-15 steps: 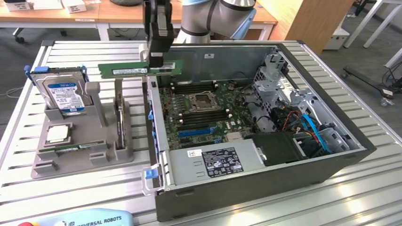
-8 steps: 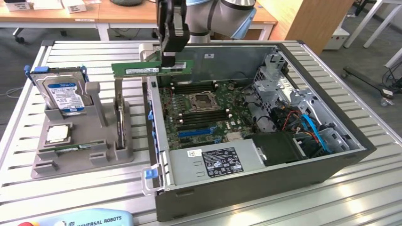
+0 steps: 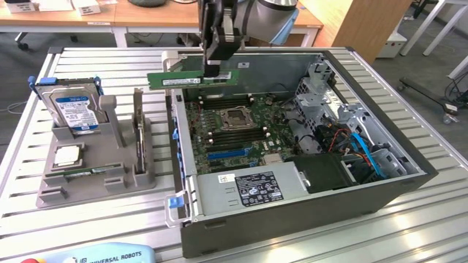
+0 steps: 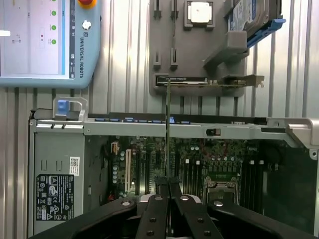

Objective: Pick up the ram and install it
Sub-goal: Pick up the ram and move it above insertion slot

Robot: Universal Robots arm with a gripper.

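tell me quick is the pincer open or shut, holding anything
Pincer: shut on the ram, holding it in the air over the open computer case.

The pincer hides a middle stretch of the ram.
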